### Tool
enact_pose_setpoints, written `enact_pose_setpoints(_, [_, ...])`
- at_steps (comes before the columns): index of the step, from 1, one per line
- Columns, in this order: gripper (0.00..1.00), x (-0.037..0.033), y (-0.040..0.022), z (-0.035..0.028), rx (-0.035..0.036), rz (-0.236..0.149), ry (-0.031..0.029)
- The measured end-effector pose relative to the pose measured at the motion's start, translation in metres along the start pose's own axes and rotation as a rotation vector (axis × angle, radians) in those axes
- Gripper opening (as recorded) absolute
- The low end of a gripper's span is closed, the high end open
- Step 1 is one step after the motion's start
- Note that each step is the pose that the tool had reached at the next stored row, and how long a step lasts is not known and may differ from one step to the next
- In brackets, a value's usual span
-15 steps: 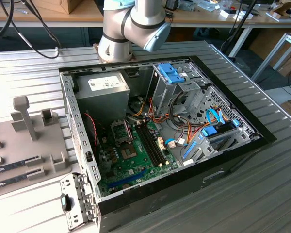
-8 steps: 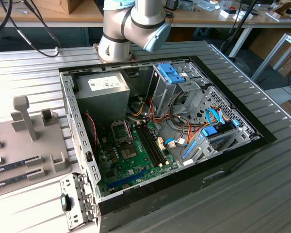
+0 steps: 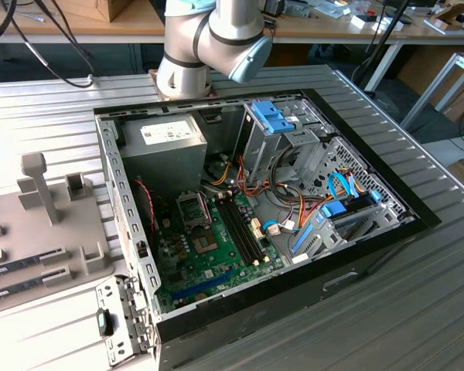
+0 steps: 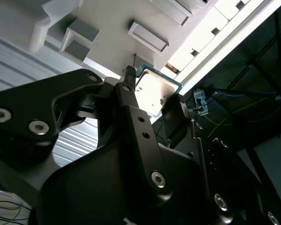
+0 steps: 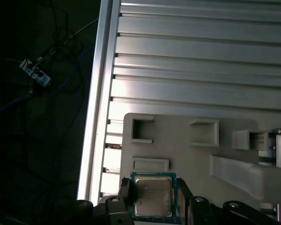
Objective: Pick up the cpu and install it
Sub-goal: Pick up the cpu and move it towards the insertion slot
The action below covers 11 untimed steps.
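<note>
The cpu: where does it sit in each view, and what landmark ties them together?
First wrist view: cpu clamped in the gripper, with the grey fixture tray beyond it.
Second wrist view: cpu in the gripper, fixture tray behind it.
Exterior view: the shared landmark, the fixture tray, lies at the exterior view's left.
</note>
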<state>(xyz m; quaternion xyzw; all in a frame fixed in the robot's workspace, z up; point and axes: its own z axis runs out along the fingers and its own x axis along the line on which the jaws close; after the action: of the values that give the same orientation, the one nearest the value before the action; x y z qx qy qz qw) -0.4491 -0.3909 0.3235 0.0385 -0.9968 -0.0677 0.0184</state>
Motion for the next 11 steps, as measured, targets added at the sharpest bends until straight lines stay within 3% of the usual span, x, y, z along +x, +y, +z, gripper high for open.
enact_pose_setpoints(11, [0.47,0.0004,0.0018,-0.0129,-0.0096,0.000,-0.0008])
